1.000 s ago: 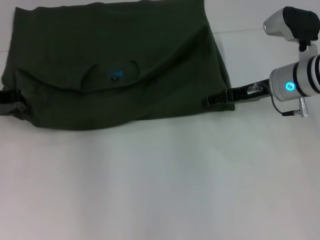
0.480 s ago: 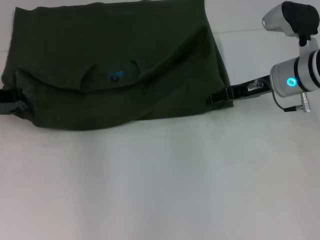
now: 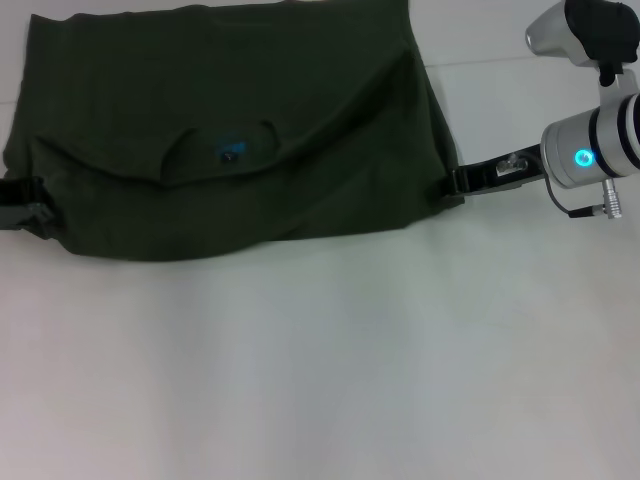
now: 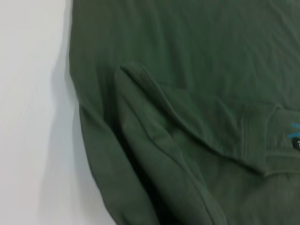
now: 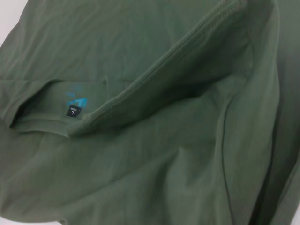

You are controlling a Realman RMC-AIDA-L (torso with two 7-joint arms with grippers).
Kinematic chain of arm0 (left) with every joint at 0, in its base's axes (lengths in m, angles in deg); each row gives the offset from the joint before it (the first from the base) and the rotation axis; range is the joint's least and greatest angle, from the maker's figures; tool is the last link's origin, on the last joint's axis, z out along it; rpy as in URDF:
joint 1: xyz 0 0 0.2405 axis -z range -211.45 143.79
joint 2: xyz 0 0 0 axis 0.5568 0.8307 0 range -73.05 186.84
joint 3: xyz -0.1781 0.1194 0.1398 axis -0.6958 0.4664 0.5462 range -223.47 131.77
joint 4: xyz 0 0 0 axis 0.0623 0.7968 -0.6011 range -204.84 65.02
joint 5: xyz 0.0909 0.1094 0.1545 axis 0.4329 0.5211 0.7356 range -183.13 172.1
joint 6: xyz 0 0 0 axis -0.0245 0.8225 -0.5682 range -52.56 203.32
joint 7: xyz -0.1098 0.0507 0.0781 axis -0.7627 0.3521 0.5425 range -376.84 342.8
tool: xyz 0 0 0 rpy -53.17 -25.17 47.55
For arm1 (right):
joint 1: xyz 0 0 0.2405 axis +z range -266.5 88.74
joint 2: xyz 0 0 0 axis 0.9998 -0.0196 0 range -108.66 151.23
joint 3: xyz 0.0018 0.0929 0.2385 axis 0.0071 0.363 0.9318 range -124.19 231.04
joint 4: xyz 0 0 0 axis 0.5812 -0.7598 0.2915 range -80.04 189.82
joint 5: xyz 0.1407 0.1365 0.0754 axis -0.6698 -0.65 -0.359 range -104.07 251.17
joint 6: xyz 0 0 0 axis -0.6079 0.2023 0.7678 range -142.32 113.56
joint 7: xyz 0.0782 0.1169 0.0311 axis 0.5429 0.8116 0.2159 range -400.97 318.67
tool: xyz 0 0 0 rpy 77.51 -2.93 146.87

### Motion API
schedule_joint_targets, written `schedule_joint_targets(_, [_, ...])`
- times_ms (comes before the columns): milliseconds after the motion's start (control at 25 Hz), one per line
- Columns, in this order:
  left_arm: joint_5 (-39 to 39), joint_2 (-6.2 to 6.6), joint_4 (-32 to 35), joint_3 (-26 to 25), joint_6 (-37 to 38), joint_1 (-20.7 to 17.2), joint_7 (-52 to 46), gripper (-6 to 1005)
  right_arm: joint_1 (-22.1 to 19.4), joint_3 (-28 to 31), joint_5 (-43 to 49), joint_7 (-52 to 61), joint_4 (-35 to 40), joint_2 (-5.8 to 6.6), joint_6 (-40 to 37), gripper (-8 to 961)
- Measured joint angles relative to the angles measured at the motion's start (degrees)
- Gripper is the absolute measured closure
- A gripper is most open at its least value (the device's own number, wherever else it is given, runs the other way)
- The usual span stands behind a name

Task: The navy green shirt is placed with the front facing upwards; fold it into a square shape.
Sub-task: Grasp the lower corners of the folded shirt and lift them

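The navy green shirt (image 3: 230, 110) lies across the far part of the white table (image 3: 320, 360), with its lower part folded up over the chest. Its ribbed collar and small blue neck logo (image 3: 232, 148) show near the middle. No chest lettering is visible. My left gripper (image 3: 22, 202) sits at the shirt's left edge, touching the cloth. My right gripper (image 3: 455, 183) is at the shirt's right edge. The left wrist view is filled by folded green cloth (image 4: 187, 93), and the right wrist view shows the collar with its logo (image 5: 75, 101).
The white table extends from the shirt's near edge toward me. My right arm's white wrist housing (image 3: 590, 155) with a blue light hangs at the far right.
My right gripper has started closing at the shirt's right edge. The shirt and my left gripper have stayed where they were.
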Motion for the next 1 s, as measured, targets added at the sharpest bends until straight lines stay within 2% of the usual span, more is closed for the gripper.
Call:
schedule_joint_targets(200, [0.4,0.68,0.1,0.1,3.3,0.1,0.5,922,0.0,0.0,1.6,0.6,0.4,0.23,-1.2,813])
schedule_joint_targets(320, [0.7,1.48,0.2,-0.1,6.3,0.1,1.1,922,0.1,0.0,3.8,1.3,1.7,0.24,-3.5,889])
schedule_joint_targets(640, [1.0,1.74,-0.8,0.1,13.9,-1.7,2.8,922,-0.6,0.0,8.9,2.2,5.4,-0.02,-16.3,889])
schedule_joint_targets(920, [1.6,1.3,-5.8,0.1,24.5,-5.0,4.2,921,-0.6,-0.5,16.6,2.8,11.5,-2.67,-26.1,889])
schedule_joint_targets(1000, [1.6,1.08,-6.7,0.0,26.9,-6.0,4.6,921,-0.8,-0.7,17.2,2.8,12.6,-3.08,-27.9,889])
